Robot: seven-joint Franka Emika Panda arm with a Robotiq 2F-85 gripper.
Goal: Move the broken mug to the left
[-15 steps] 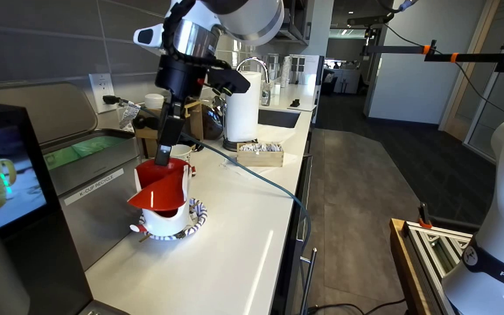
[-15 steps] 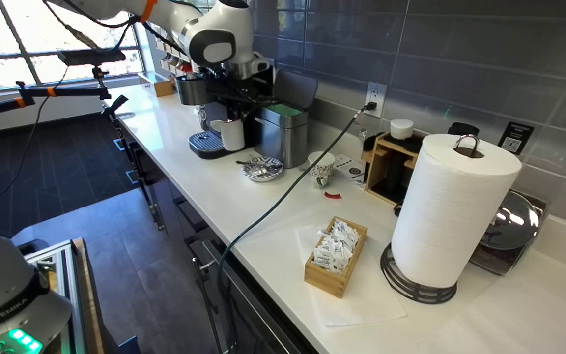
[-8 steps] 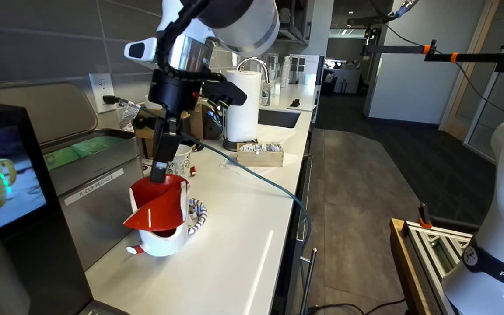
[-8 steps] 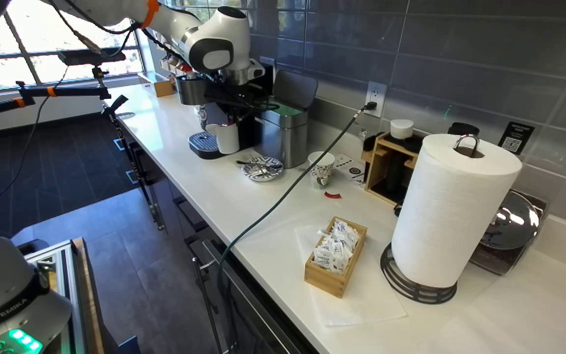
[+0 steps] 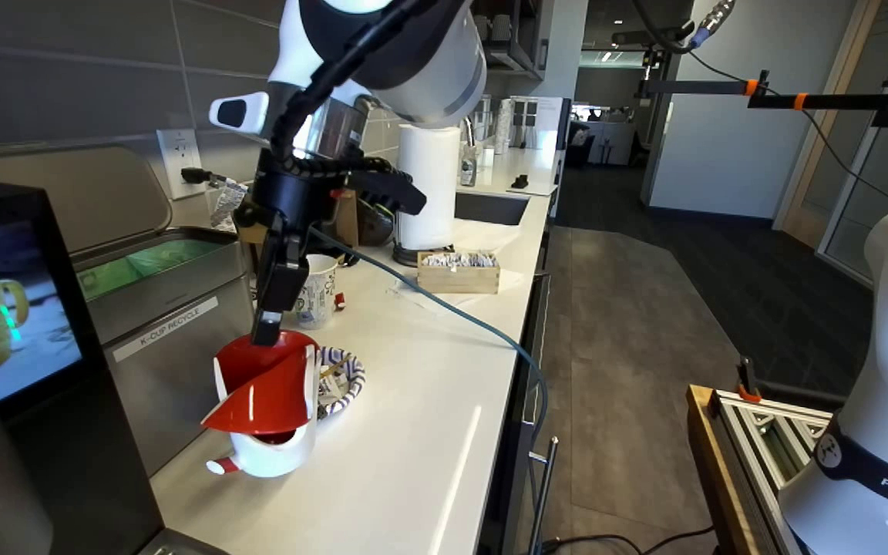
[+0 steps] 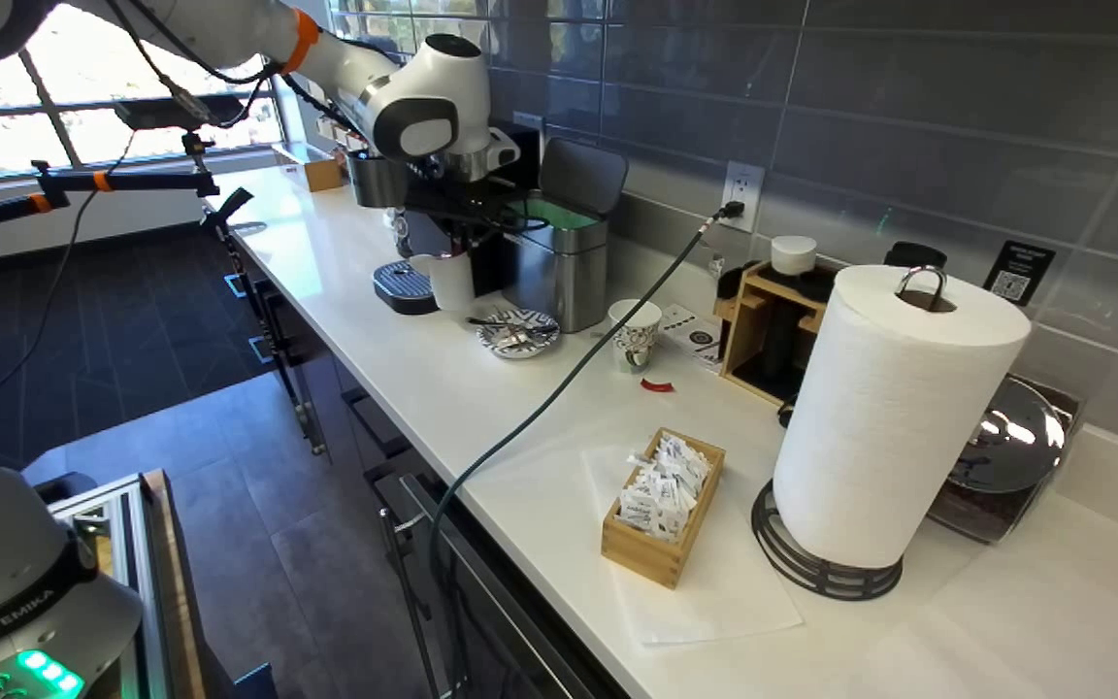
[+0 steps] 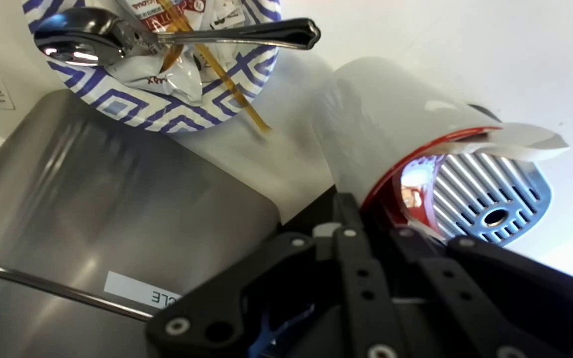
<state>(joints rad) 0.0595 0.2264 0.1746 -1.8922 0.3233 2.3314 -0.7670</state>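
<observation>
"What have your fingers (image 5: 265, 331) got hold of?"

"The mug (image 5: 263, 401). You're pinching its wall at the rim; it's white outside, red within, with a big ragged gap in the side."

"And where do you have it?"

"Close to upright, between the dish (image 7: 157, 117) and the drip tray (image 7: 523, 211), near the bin (image 7: 117, 214). Whether its base touches the desk (image 5: 398, 462), you can't tell from these angles."
</observation>
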